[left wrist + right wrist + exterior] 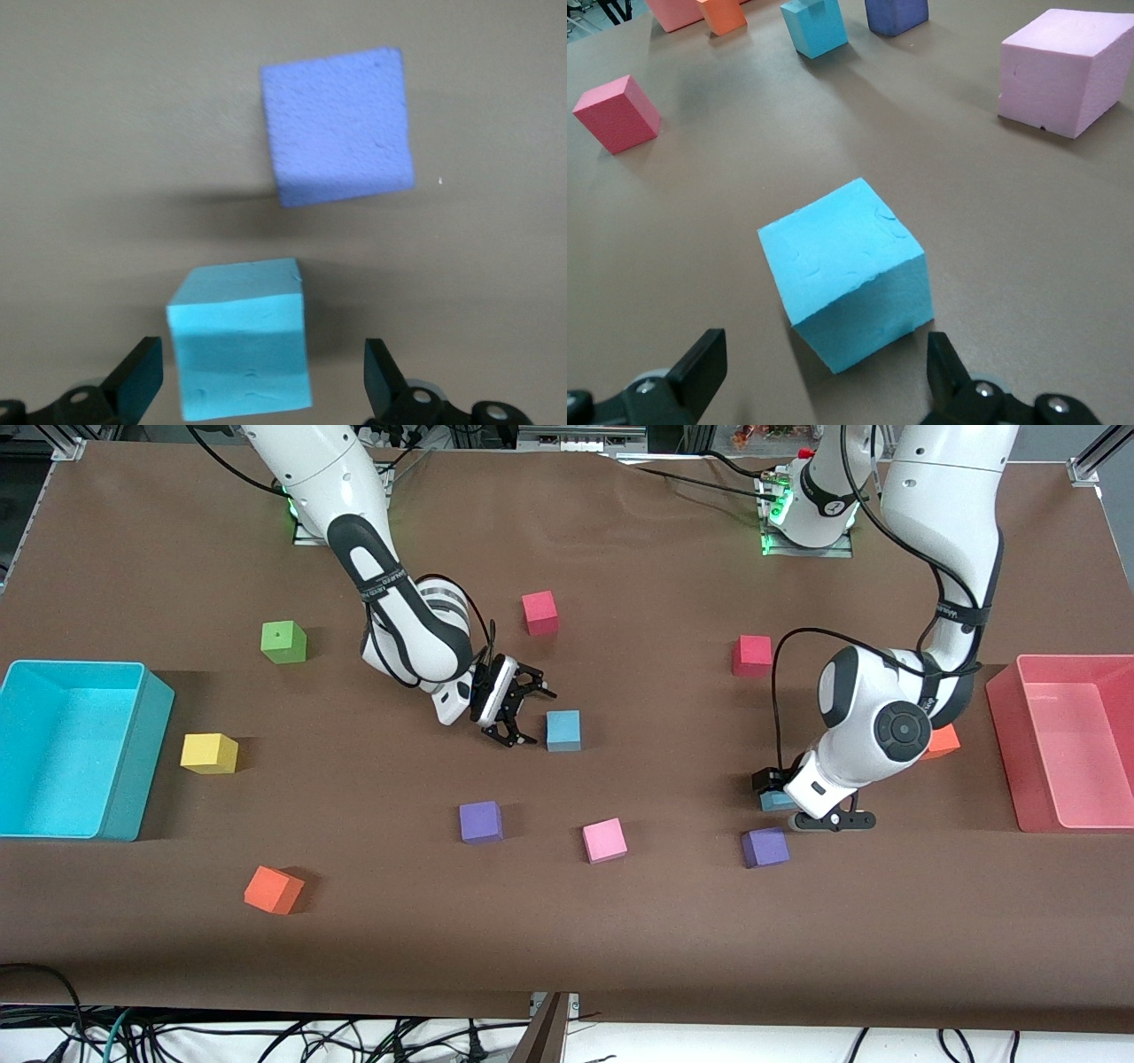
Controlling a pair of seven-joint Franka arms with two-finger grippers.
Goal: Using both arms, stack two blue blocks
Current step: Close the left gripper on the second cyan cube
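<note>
Two blue blocks lie on the brown table (620,921): one blue block (563,730) near the middle, the other blue block (776,801) toward the left arm's end, mostly hidden under the left arm's wrist. Also two red blocks (539,612) (752,654), two purple blocks (480,821) (765,847), two orange blocks (273,889) (942,740), one green block (283,641), one yellow block (209,753) and one pink block (604,840). Two bins: a cyan bin (133,753) at the right arm's end and a pink bin (1019,762) at the left arm's end; nothing shows inside either. The right gripper (523,713) sits low just beside the middle blue block, fingers spread wide and gripping nothing; its wrist view shows the block ahead of the gap, untouched. The left gripper (264,376) is down over the second blue block, fingers wide on either side of it, not pressing it. One purple block lies just nearer the camera than that block. Bare table runs along the camera-side edge, and between the two blue blocks
</note>
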